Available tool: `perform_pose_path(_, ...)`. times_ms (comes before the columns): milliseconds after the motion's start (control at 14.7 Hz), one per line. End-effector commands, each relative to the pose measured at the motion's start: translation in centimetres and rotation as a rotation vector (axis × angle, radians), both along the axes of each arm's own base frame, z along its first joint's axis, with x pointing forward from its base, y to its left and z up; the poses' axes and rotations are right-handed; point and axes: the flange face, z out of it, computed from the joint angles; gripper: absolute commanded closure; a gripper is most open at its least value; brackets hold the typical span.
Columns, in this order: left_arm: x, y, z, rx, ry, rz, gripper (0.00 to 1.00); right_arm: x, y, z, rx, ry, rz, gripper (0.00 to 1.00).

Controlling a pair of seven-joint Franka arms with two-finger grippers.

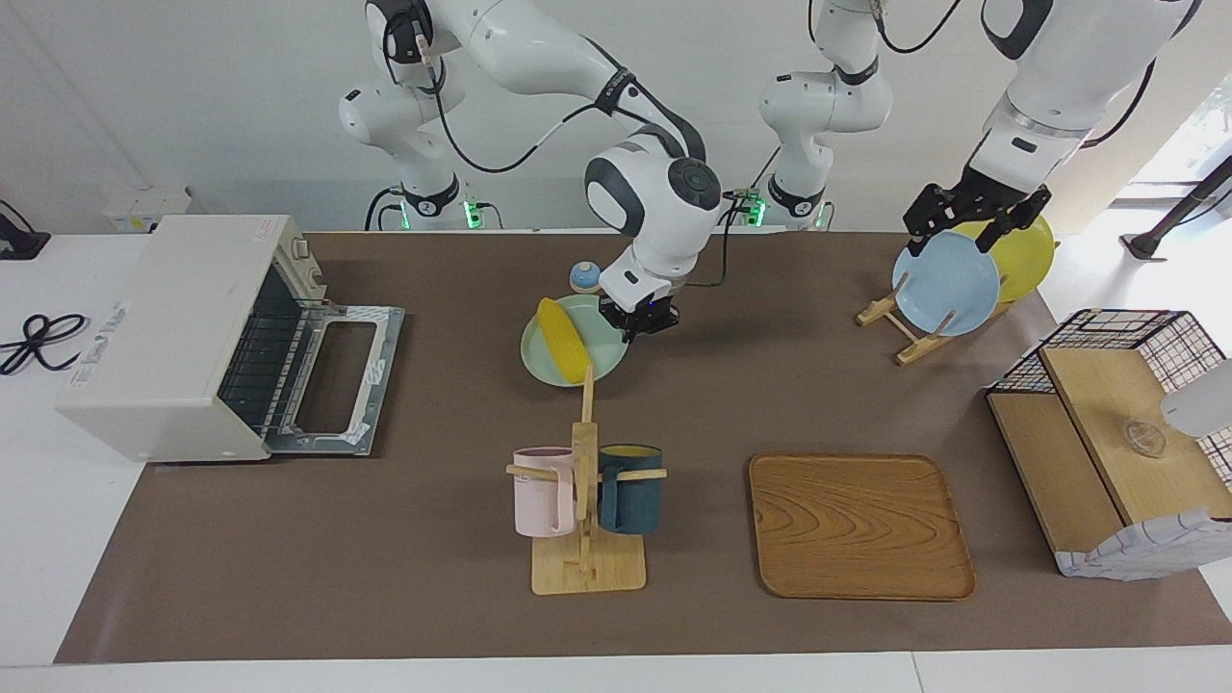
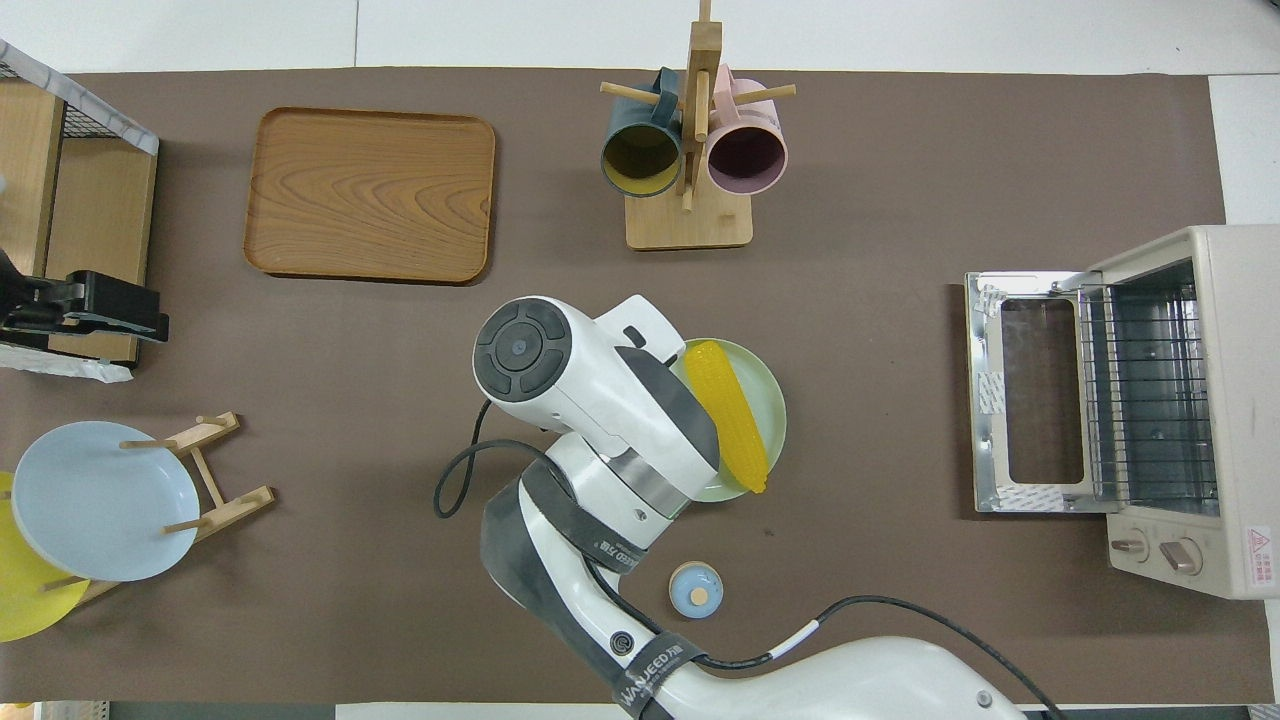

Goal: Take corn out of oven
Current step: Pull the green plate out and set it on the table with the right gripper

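The yellow corn (image 1: 564, 339) (image 2: 731, 420) lies across a pale green plate (image 1: 544, 366) (image 2: 768, 395) over the middle of the table, out of the oven. The cream oven (image 1: 164, 327) (image 2: 1215, 400) stands at the right arm's end of the table. Its door (image 1: 337, 375) is dropped open, and only the bare wire rack shows inside. My right gripper (image 1: 637, 329) hangs shut on the plate's rim, beside the corn, with the lifted plate in it. In the overhead view the arm's wrist covers it. My left gripper (image 1: 972, 226) (image 2: 140, 318) waits open, raised above the plate rack.
A rack with a blue plate (image 1: 946, 284) and a yellow plate (image 1: 1030, 255) stands at the left arm's end, beside a wire-and-wood basket (image 1: 1107, 433). A mug tree (image 1: 585, 481) and a wooden tray (image 1: 859, 525) stand farther out. A small blue knob (image 1: 583, 277) sits near the plate.
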Motion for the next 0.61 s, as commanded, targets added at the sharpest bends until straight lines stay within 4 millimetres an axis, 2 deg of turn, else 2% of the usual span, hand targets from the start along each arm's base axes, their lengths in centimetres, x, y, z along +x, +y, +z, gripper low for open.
perform_pose_path(0, -0.8, 0.4, 0.1, 0.003, 0.005, 0.003, 0.00, -0.6, -1.1, -1.9, 0.080, 0.010, -0.080, 1.00)
perform_pose_path(136, -0.9, 0.5, 0.0, 0.004, 0.010, 0.003, 0.00, -1.1, -1.5, -2.8, 0.091, -0.002, -0.111, 1.00)
perform_pose_path(339, -0.9, 0.5, 0.1, 0.003, 0.007, 0.005, 0.00, -0.5, -1.6, -2.6, 0.125, -0.025, -0.132, 1.00)
perform_pose_path(407, -0.8, 0.5, 0.1, 0.003, 0.002, 0.008, 0.00, -0.4, -1.4, -2.8, 0.161, -0.039, -0.154, 0.94)
perform_pose_path(543, -0.8, 0.4, 0.2, 0.002, -0.004, 0.006, 0.00, 0.2, -1.0, -2.8, 0.220, -0.070, -0.193, 0.73)
